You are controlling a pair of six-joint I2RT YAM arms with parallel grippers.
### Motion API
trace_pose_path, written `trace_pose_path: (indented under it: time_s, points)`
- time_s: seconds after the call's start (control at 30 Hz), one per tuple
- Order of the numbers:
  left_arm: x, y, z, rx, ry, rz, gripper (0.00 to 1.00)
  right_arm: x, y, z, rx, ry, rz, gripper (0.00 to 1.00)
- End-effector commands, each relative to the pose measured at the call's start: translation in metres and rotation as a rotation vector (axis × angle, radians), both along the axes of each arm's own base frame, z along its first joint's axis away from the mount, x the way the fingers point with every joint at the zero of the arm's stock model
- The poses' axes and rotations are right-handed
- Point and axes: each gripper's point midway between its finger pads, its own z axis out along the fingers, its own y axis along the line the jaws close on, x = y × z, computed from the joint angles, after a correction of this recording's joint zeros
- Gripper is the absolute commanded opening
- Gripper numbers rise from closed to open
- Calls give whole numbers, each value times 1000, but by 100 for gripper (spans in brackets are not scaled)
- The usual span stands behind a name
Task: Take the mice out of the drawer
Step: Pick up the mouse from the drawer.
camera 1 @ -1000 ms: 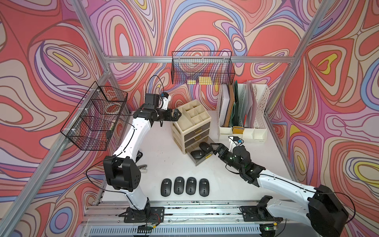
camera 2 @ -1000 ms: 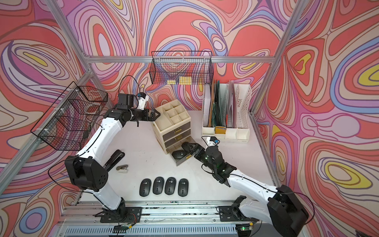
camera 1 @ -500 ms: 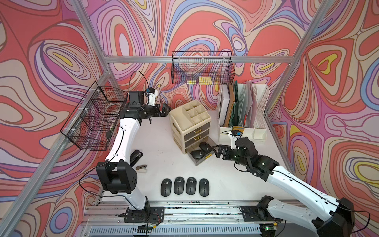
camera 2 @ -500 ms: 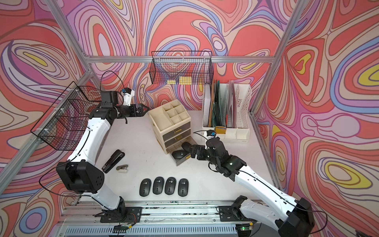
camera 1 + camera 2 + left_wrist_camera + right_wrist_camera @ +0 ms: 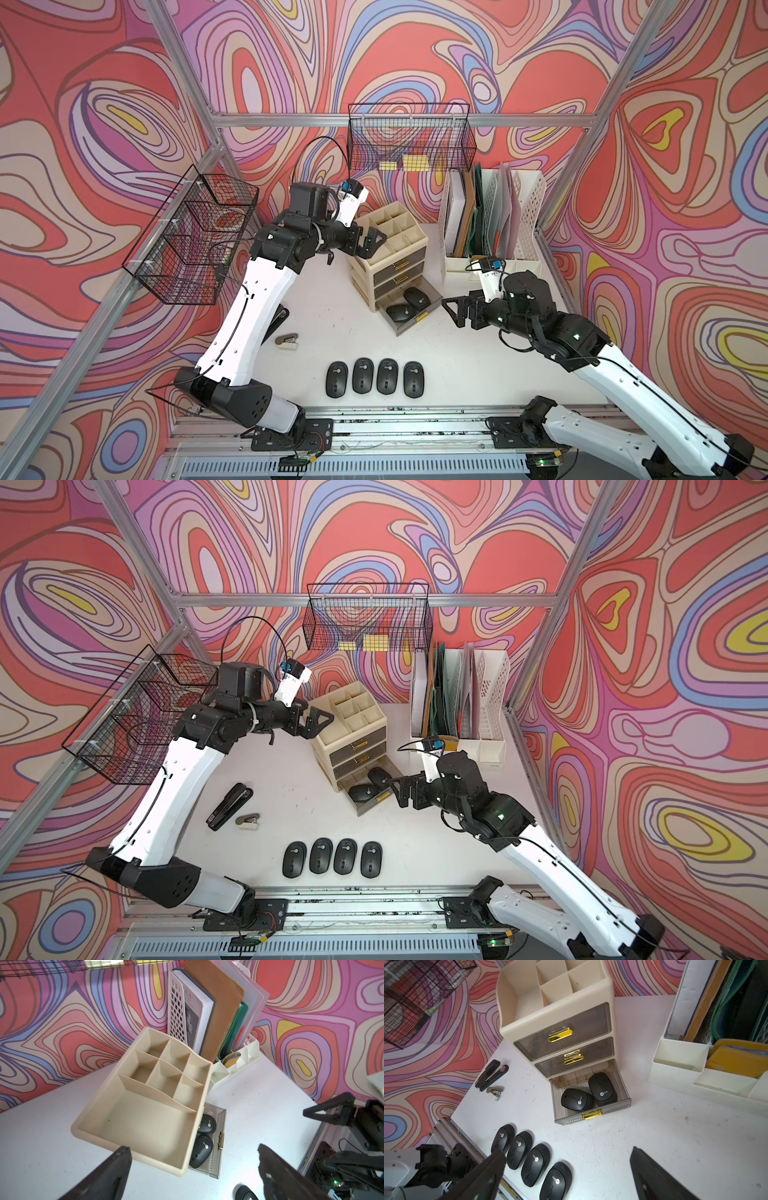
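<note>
White links; black joints

Two small black oval mice laid side by side in the open bottom drawer, four more mice lined up in a near row

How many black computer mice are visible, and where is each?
6 mice. Four lie in a row on the table, near its front; two lie inside the open bottom drawer. The closed drawers could hide more.
</note>
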Motion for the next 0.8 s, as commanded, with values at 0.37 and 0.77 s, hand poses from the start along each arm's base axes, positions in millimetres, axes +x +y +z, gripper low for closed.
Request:
trace_pose_path:
  time_s: [0.37, 0.77]
  points:
    - [-62, -55, -139, 319, 232, -166, 70, -51, -22, -19, 32, 17, 75, 98]
    - [-35, -91, -192, 504, 243, -300, 66, -66, -43, -16, 49, -33, 34, 98]
